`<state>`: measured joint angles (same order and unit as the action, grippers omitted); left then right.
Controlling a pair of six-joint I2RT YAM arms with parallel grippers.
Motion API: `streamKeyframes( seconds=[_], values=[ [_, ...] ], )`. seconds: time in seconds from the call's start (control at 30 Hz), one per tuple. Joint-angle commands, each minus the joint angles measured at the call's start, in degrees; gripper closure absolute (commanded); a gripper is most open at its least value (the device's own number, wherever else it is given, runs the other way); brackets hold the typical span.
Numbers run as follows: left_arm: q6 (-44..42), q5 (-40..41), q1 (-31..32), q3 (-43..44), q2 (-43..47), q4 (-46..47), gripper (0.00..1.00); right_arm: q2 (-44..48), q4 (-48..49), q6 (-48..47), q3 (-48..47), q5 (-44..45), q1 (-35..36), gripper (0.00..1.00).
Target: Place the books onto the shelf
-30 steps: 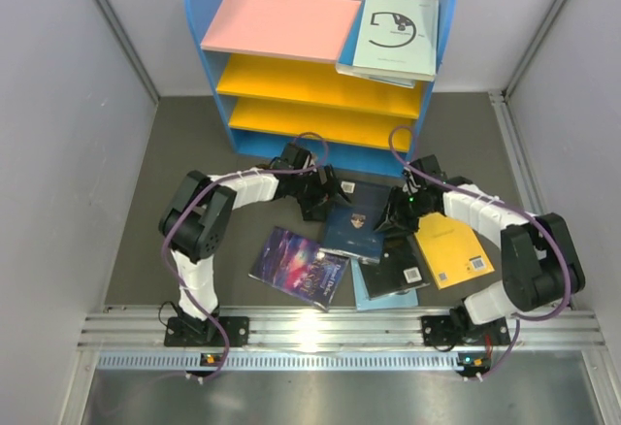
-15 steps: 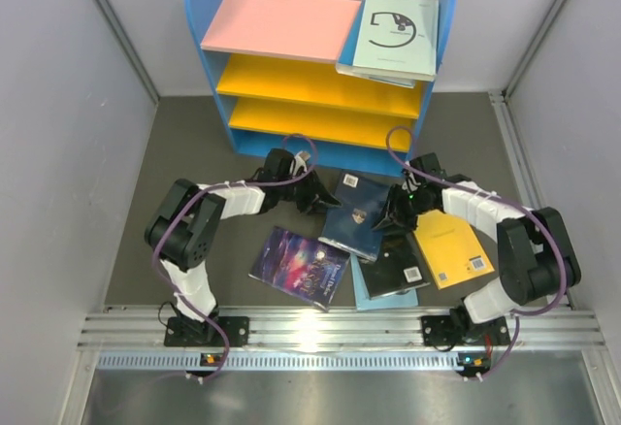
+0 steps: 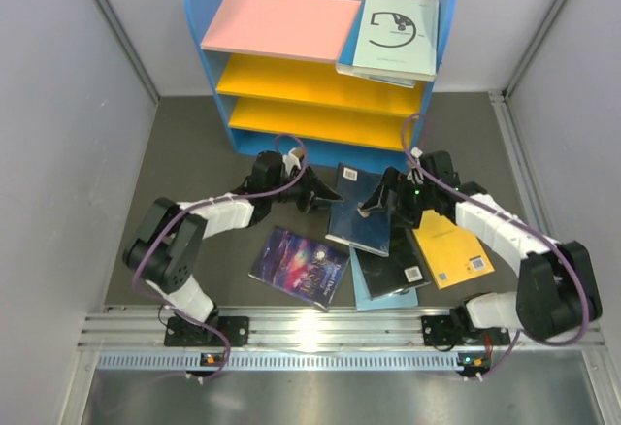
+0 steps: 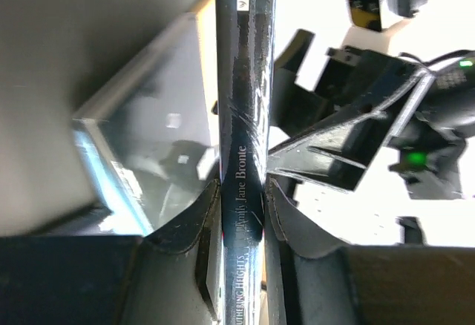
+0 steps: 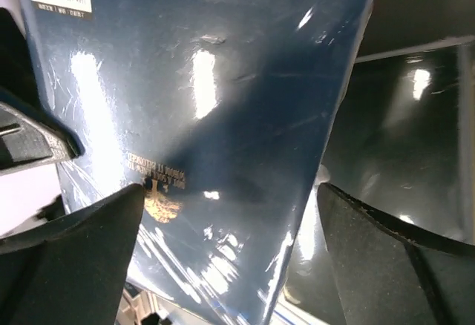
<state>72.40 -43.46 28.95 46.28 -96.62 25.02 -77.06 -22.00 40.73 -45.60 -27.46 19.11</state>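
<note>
Clamping glossy dark navy paperback (image 4: 241, 80) in left hand (image 4: 243, 191), spreading right hand (image 5: 230, 191) wide; shelved: pale mint swirl paperback (image 3: 395, 32) atop blue-sided shelf (image 3: 201, 8); pending: purple galaxy paperback (image 3: 299, 265), yellow-orange paperback (image 3: 451, 250).

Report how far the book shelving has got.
Done: the pale swirl book lies atop the shelf. In hand: the left gripper, jaws shut, pinches the spine of the dark navy book; the right gripper, jaws open, straddles it. Left: the purple galaxy book, black book, yellow-orange book and light blue book lie on the table.
</note>
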Motion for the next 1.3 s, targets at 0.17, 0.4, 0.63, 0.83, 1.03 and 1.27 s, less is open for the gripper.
streamKeyframes(
  seconds=[0.17,0.4,0.63,0.83,1.03,1.27],
  values=[
    [7.57,-3.03,-5.65,0.12,15.57,6.71,1.0,11.48,3.81,5.14,0.43,-2.42,0.4,0.0],
    [15.74,-1.28,-7.42,-1.8,19.18,14.35,1.0,16.76,12.92,16.03,2.45,-7.51,0.57,0.0],
    [24.98,1.01,-7.5,-5.06,19.89,27.54,1.0,18.26,23.04,23.25,0.17,-9.8,3.3,0.26],
    [23.75,0.84,-7.5,-4.27,21.9,24.66,1.0,20.89,22.79,24.57,-3.16,-9.8,3.56,0.87],
    [16.21,-0.3,-7.59,-2.08,26.38,13.33,0.91,23.62,10.8,18.79,-12.37,-7.79,4.43,1.0],
    [5.4,0.39,-11.72,-2.51,35.17,-4.96,0.2,21.25,-0.41,9.2,-27.25,-7.6,8.57,1.0]
  ],
)
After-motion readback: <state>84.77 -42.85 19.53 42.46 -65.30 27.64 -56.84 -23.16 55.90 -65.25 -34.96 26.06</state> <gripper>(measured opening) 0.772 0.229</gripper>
